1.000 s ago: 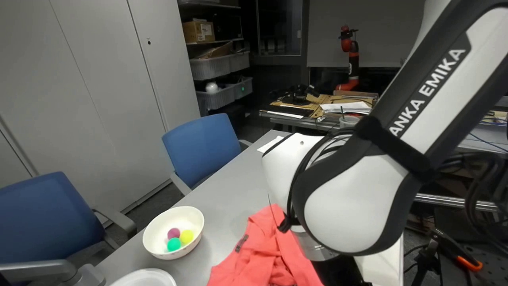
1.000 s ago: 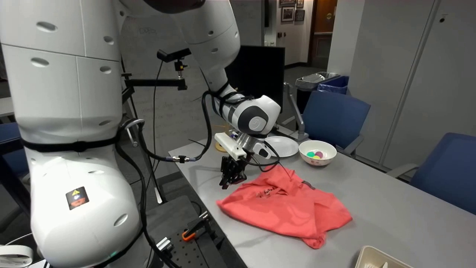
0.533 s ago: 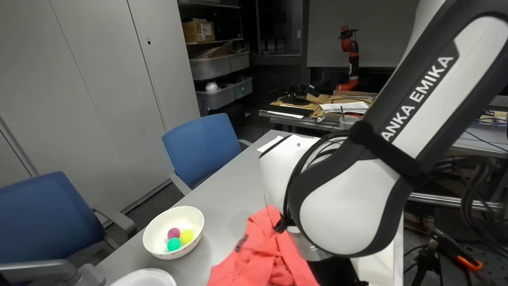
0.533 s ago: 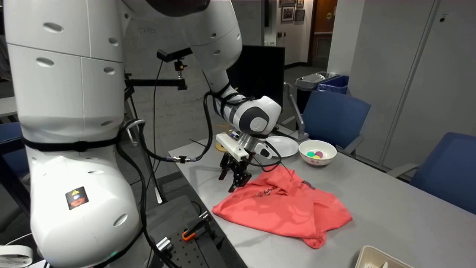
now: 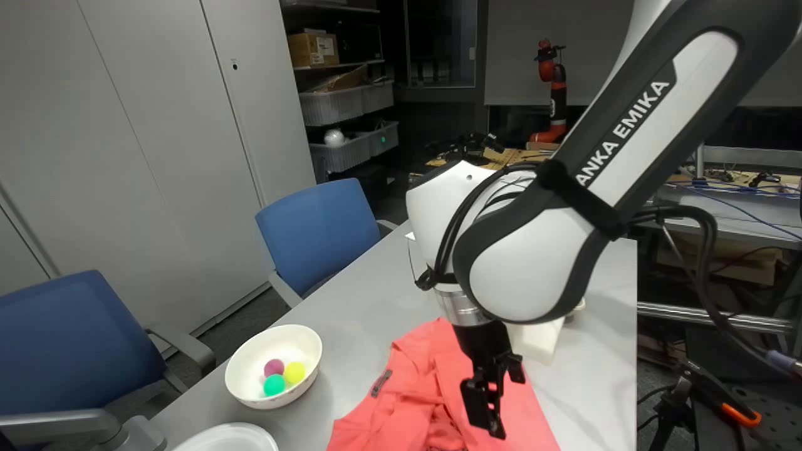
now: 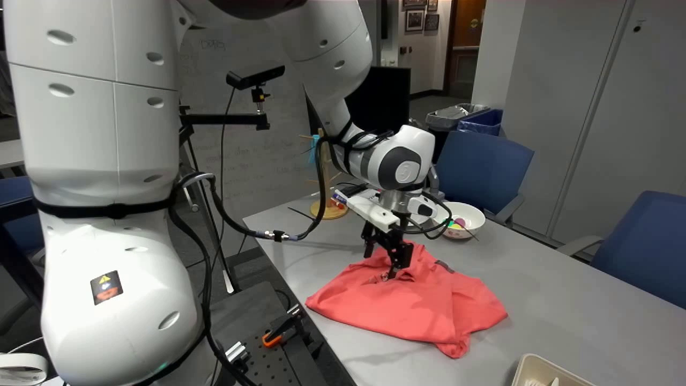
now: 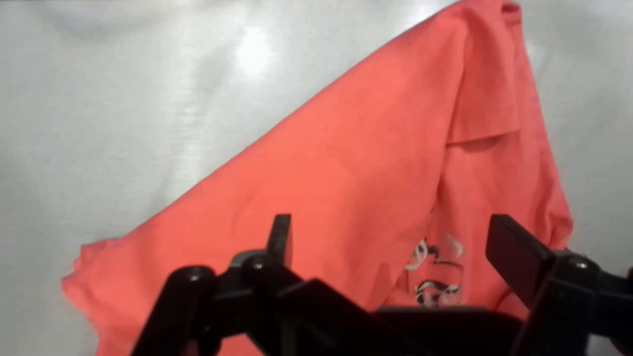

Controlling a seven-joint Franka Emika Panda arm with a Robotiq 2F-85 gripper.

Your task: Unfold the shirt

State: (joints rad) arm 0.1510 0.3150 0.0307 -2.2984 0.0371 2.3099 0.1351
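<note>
The coral-red shirt (image 6: 407, 311) lies crumpled on the grey table, partly folded over itself. A dark strip (image 5: 380, 383) shows near its neck end. In the wrist view one broad flap of the shirt (image 7: 321, 163) crosses diagonally, and a black-and-white print (image 7: 437, 284) peeks out beside the fold. My gripper (image 7: 390, 237) is open, its fingers wide apart with no cloth pinched between them. In both exterior views the gripper (image 5: 506, 404) (image 6: 380, 264) hangs above the shirt; whether the lower fingertip touches cloth I cannot tell.
A white bowl (image 5: 247, 354) holding small coloured balls stands beside the shirt, with a white plate (image 5: 225, 438) close by. A beige tray (image 6: 521, 370) sits at the table's front edge. Behind the arm is a wooden stand (image 6: 329, 210). Blue chairs (image 5: 322, 235) line the table.
My gripper has opened, then moved from the shirt's corner across to above its middle. That corner of the shirt has dropped slightly outward toward the table edge.
</note>
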